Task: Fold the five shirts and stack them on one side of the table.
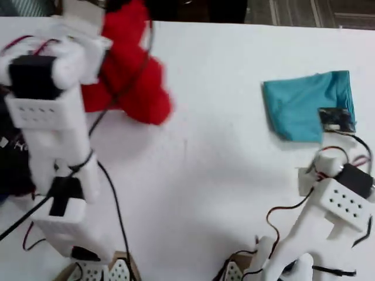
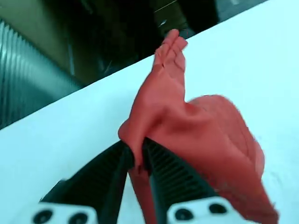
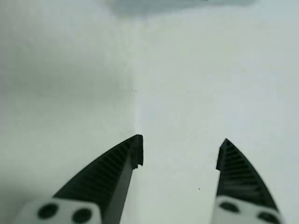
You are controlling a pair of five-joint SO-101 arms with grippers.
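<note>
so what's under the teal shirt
The teal shirt lies folded on the white table, and table shows along its edges. Anything beneath is covered, so another shirt under it cannot be ruled out.

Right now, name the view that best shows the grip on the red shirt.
The left wrist view: close up, the left gripper is shut on a fold of the red shirt. The high view shows the shirt bunched beside the left arm, grip hidden.

Red shirt (image 1: 146,99) (blurred) sits partly behind the left arm (image 1: 44,117).
</note>
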